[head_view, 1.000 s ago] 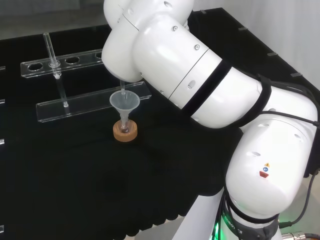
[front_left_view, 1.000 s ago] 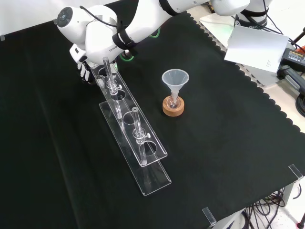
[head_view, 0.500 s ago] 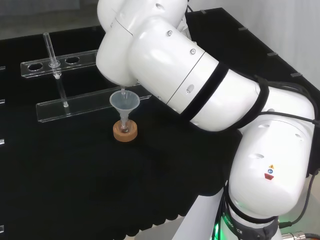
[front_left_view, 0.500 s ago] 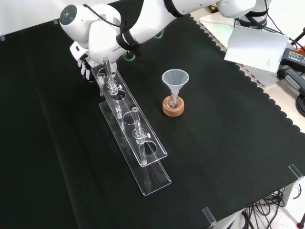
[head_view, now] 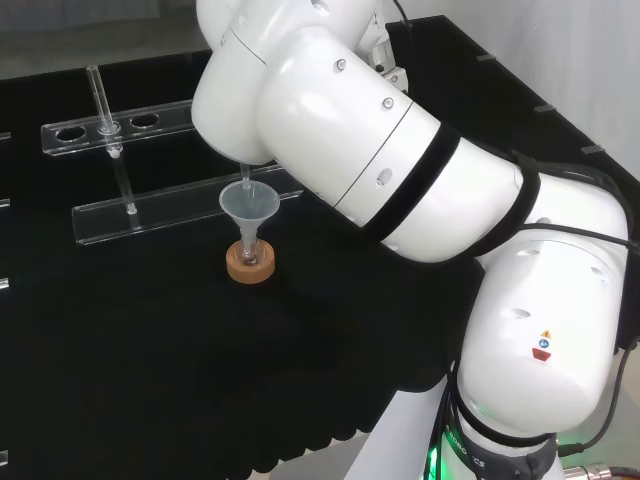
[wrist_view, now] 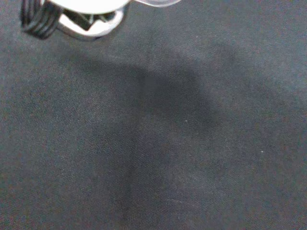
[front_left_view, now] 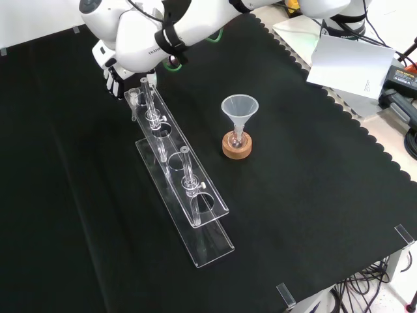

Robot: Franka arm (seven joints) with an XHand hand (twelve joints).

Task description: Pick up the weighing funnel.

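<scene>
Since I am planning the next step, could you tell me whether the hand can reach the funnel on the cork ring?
Probably yes, from above: bare cloth surrounds the funnel. In the front view, though, the clear rack's upright tubes stand between it and the hand.

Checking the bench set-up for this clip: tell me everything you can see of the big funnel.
The funnel is a clear, cone-shaped piece standing upright, mouth up. Its thin stem sits in a small flask on a cork ring on the black cloth. In the front view it stands right of the clear rack; the robot hand is apart from it.
</scene>
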